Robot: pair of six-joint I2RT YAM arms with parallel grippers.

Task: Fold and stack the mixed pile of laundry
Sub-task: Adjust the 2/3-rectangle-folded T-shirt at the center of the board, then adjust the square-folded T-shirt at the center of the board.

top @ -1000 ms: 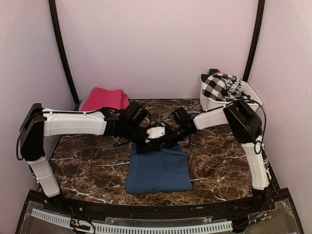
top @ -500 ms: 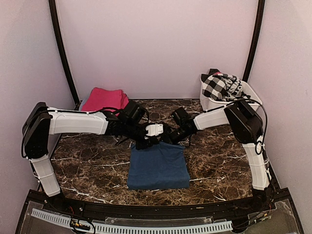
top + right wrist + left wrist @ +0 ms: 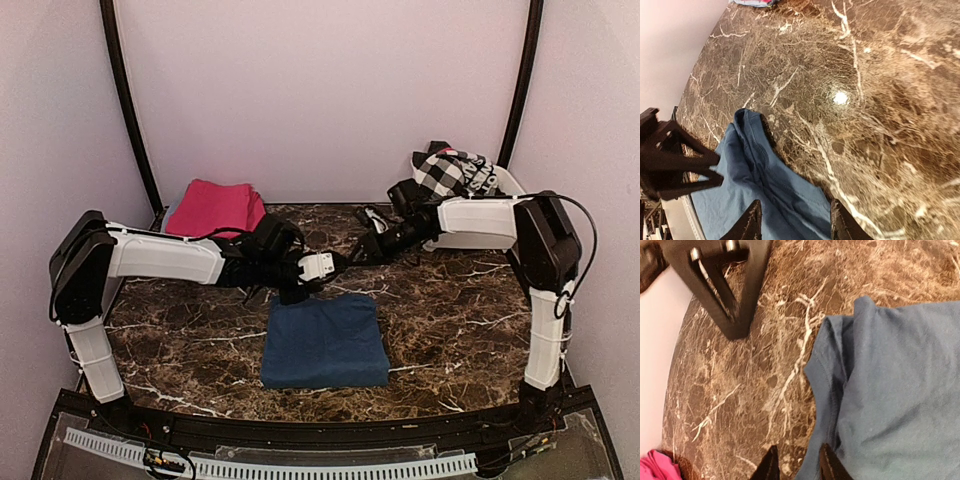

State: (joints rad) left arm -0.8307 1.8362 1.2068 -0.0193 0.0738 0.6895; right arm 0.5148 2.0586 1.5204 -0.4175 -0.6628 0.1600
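Your left tool (image 3: 796, 467) stands slightly apart and empty at the far edge of the folded navy-blue cloth (image 3: 325, 342) on the desk (image 3: 450, 300). Your right tool (image 3: 794, 222), also apart and empty, hovers beyond it. The checked garment (image 3: 448, 175) sits in the tub (image 3: 518, 192).

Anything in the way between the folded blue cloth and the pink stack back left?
Only the left arm: it lies across the table between the blue cloth and the pink stack. Nothing else shows on that stretch.
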